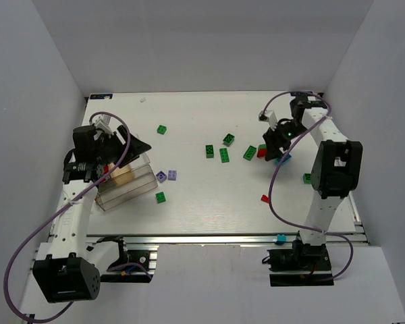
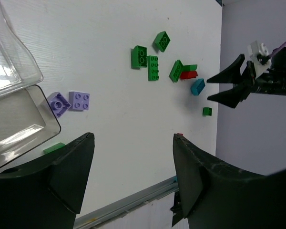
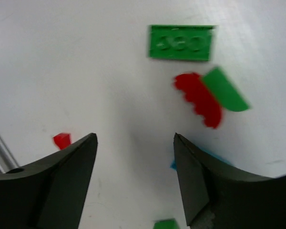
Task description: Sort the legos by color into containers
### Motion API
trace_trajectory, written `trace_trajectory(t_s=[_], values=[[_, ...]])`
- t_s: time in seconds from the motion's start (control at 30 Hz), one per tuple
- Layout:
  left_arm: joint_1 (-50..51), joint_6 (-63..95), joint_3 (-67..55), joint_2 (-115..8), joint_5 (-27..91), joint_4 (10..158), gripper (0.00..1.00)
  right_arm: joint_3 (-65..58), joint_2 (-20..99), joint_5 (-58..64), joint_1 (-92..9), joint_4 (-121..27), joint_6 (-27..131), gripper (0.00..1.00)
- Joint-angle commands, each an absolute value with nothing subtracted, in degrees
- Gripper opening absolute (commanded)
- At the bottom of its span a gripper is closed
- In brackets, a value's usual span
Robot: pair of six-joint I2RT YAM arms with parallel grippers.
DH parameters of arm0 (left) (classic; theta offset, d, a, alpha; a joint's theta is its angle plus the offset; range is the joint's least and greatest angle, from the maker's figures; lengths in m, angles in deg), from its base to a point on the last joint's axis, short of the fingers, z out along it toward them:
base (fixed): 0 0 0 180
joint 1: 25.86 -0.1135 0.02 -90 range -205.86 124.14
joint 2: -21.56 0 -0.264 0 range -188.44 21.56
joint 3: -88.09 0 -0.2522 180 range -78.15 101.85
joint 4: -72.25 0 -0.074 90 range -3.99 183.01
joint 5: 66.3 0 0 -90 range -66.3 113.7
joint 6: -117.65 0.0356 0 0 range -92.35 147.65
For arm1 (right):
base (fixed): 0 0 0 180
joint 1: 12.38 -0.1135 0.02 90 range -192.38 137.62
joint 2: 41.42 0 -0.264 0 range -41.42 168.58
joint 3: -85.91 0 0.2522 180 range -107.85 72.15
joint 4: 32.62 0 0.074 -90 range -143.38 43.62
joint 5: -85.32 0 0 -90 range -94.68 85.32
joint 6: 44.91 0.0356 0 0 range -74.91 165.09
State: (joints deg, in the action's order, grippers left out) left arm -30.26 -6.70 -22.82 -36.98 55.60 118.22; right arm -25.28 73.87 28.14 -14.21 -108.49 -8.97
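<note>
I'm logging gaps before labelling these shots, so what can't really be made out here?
- Top external view: the left gripper covers part of the clear container, so its contents are unclear.
- Right wrist view: the red piece is blurred; a green brick is cut by the bottom edge.
- Right wrist view: the teal brick sits mostly behind the right gripper.
</note>
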Motion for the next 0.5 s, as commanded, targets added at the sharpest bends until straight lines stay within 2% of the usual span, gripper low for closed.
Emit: trace_trajectory(t_s=[0.0, 0.17, 0.27, 0.47], values=[[-28.24, -7.51, -21.64, -37.5, 56.93, 116.25, 0.76, -17.79, 64.77, 35.31, -15.72, -118.18, -19.92, 0.68], [-26.48, -7.77, -21.9, -37.94, 54.73, 115.98, 0.77, 3.63, 49.83, 28.83, -21.24, -104.24, -13.81, 0.7], [-25.86, -8.04, -22.34, -37.59, 53.85, 116.33, 0.77, 11.56, 45.69, 24.79, -24.85, -96.41, -5.73, 0.72], [-25.33, -7.6, -22.61, -35.92, 51.39, 119.32, 0.77, 19.68, 42.08, 11.52, -30.04, -81.56, 9.73, 0.72]])
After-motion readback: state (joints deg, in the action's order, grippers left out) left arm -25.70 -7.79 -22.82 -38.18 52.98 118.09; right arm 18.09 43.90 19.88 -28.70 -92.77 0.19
